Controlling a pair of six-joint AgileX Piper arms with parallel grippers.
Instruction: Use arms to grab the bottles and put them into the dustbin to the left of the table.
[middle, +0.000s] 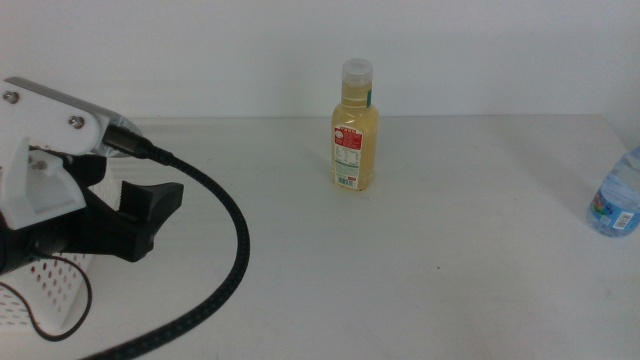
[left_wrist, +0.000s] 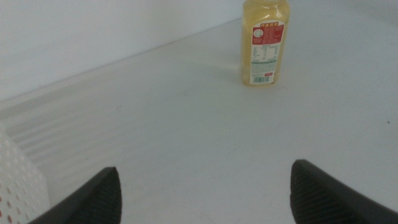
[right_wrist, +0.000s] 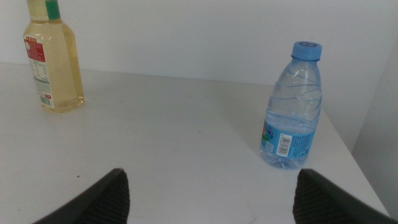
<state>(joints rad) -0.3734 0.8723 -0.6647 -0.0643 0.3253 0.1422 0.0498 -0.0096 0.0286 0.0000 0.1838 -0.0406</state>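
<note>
A yellow juice bottle (middle: 355, 130) with a pale cap stands upright near the far middle of the white table (middle: 420, 290). It also shows in the left wrist view as the juice bottle (left_wrist: 264, 43) and in the right wrist view as the juice bottle (right_wrist: 53, 59). A clear water bottle (middle: 618, 200) with a blue cap stands at the table's right edge, and the water bottle (right_wrist: 292, 109) is upright ahead of my open right gripper (right_wrist: 208, 199). My left gripper (middle: 128, 200) hovers at the left, open and empty, just right of the white perforated dustbin (middle: 50, 285).
The left arm's thick black cable (middle: 235, 250) loops over the table's front left. A corner of the dustbin (left_wrist: 15, 180) shows beside the left gripper (left_wrist: 205, 199). A white wall runs behind the table.
</note>
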